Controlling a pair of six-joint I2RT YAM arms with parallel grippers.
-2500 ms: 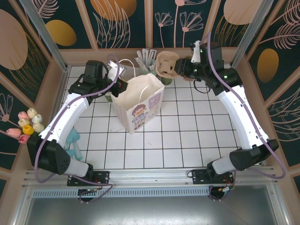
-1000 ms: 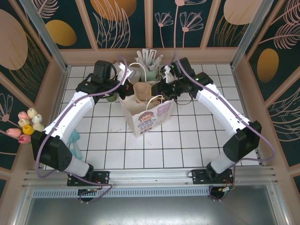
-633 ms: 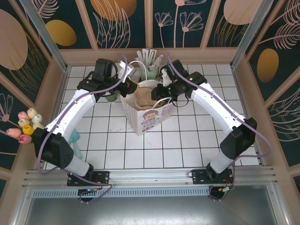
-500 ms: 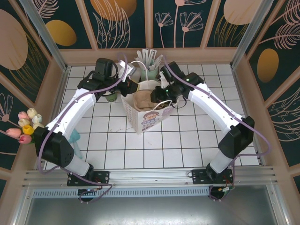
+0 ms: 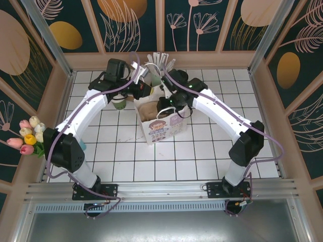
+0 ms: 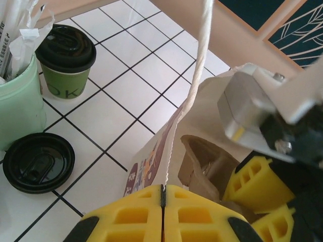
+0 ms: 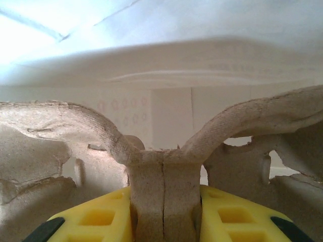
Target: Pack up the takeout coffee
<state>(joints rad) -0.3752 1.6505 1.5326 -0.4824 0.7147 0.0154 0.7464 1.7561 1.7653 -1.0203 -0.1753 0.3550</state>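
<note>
The right jaws gripped the centre rib of the pulp carrier (image 7: 161, 166), now sunk from above the paper bag (image 5: 160, 127) down inside it, while the left jaws pinched the bag's rim. The takeout coffee (image 6: 66, 60) stood lidded on the table (image 6: 126, 85), yet to be packed

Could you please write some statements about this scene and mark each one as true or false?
1. The right gripper holds a cardboard cup carrier inside the paper bag. True.
2. The green cup is already in the bag. False: it stands on the table beside the mint holder.
3. The left gripper is closed on the bag's rim. True.
4. The green cup has no lid. False: a black lid sits on it, and a second lid lies loose nearby.
</note>
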